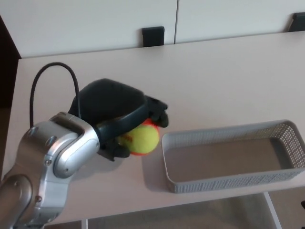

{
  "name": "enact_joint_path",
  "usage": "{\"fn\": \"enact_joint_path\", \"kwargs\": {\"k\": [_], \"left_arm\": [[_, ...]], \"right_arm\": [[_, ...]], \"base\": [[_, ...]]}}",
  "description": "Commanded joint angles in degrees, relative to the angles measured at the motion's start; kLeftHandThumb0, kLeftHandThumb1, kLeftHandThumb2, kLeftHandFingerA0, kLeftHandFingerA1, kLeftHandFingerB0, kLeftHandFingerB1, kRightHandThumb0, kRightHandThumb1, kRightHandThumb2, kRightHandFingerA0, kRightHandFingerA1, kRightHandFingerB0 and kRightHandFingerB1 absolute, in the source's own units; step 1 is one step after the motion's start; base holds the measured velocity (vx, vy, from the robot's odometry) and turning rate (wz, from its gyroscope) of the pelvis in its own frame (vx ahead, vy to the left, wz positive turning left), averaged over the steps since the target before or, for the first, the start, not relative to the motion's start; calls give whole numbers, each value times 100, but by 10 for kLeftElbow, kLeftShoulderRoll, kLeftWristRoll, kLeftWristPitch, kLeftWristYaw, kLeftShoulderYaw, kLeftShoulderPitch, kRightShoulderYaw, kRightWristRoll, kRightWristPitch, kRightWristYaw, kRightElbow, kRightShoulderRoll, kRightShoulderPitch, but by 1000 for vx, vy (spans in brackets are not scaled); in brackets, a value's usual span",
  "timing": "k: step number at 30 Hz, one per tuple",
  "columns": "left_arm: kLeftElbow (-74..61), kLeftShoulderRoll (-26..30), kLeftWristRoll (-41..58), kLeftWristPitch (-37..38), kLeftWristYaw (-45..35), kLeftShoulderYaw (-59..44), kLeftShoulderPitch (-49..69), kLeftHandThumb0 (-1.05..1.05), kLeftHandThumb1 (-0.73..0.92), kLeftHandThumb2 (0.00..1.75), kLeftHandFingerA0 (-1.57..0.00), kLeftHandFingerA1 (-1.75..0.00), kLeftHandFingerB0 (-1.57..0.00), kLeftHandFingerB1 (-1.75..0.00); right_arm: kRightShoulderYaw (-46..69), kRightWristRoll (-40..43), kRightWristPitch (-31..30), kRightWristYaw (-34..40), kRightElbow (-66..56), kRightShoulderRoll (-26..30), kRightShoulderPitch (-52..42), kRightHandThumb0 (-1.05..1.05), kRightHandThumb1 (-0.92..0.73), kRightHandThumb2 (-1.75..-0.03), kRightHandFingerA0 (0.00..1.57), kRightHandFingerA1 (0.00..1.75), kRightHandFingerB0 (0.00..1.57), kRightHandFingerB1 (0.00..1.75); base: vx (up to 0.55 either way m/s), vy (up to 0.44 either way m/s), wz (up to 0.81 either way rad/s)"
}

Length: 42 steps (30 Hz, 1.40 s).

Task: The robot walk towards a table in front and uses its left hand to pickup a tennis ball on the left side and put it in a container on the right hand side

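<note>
black left hand (119, 114) clasping yellow-orange tennis ball (143, 140), just left of grey mesh rectangular tray (228, 182), tray lengthwise left-right, bare inside

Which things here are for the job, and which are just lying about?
For the job: left hand, holding the tennis ball; grey basket; table.
Just there: black block at the table's far edge; second black block, far right corner.

A pale beige smooth-topped table (228, 76) fills most of the frame, its far edge running across the top, its near edge along the bottom; a shallow grey rectangular basket of perforated plastic (228, 180) lies flat on it at lower right, empty, its right end at the frame's edge.
</note>
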<state>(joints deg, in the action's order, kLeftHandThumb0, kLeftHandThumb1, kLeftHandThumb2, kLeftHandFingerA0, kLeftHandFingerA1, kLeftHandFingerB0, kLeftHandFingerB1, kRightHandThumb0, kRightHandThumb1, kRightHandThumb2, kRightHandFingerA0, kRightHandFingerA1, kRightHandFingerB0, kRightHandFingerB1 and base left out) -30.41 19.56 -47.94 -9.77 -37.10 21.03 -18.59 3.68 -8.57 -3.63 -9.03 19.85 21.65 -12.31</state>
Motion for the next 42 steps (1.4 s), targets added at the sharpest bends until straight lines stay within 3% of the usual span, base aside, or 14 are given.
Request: {"fn": "enact_joint_path", "kwargs": {"k": [1,3,5,11,13,31,32,33,34,35,36,38,39,42], "left_arm": [[-43,-21,28,-13,-15,-14,-33,-5,44,55,-96,-58,-93,-58],[-39,-34,13,-14,-11,-4,-49,-3,43,54,-100,-58,-93,-57],[-34,-48,-4,-25,-17,11,-59,-14,38,53,-102,-63,-92,-59],[20,-76,-34,-23,-7,55,-82,-7,38,51,-100,-59,-94,-59],[45,-87,-55,-24,-8,76,-93,-15,32,53,-97,-60,-92,-60],[208,-135,-72,-21,35,128,-123,-14,36,51,-98,-55,-91,-56],[209,-138,-72,-19,41,130,-120,-18,39,55,-73,-53,-67,-47],[211,-142,-73,-16,50,134,-115,-18,39,55,-73,-53,-67,-47],[209,-139,-78,-22,35,139,-117,-42,37,63,-24,-44,-30,-38],[208,-138,-80,-25,28,141,-118,-42,37,63,-24,-44,-30,-38],[209,-140,-80,-29,30,142,-116,-56,35,65,-10,-41,-17,-37],[209,-141,-80,-31,31,143,-115,-56,35,65,-10,-41,-17,-37],[211,-139,-85,-31,30,146,-116,-78,32,67,-4,-17,-5,-31],[210,-133,-98,-28,28,155,-114,-92,34,69,-7,-2,-7,-23]], "right_arm": [[0,0,9,-5,8,12,2,-35,-67,-59,59,49,48,42],[0,2,3,-6,9,10,8,-35,-67,-59,59,48,49,41],[-6,-3,2,-5,11,10,11,-34,-67,-60,58,48,48,41],[-10,-2,3,-5,10,8,18,-34,-67,-59,59,49,49,42],[-11,-2,0,-5,9,8,19,-34,-67,-60,60,49,47,41],[-28,-16,-14,-5,-8,14,22,-35,-68,-59,60,48,48,41],[-26,-13,-11,-5,-8,13,20,-34,-68,-60,59,49,48,42],[-25,-10,-6,-6,-8,12,17,-34,-68,-60,59,49,48,42],[-26,-11,-10,-7,-12,12,16,-35,-67,-59,59,48,49,42],[-26,-11,-13,-7,-13,12,16,-35,-67,-59,59,48,49,42],[-27,-12,-14,-9,-15,13,15,-35,-67,-59,58,48,49,42],[-27,-12,-15,-9,-17,14,15,-35,-67,-59,58,48,49,42],[-29,-14,-16,-9,-19,14,14,-36,-67,-59,59,49,48,41],[-29,-12,-9,-13,-23,16,10,-35,-67,-59,60,49,48,42]], "base": [[0,0,0],[0,0,0],[0,0,0],[0,0,0],[0,0,0],[0,0,0],[0,0,0],[0,0,0],[0,0,0],[0,0,0],[0,0,0],[0,0,0],[0,0,0],[0,0,0]]}}
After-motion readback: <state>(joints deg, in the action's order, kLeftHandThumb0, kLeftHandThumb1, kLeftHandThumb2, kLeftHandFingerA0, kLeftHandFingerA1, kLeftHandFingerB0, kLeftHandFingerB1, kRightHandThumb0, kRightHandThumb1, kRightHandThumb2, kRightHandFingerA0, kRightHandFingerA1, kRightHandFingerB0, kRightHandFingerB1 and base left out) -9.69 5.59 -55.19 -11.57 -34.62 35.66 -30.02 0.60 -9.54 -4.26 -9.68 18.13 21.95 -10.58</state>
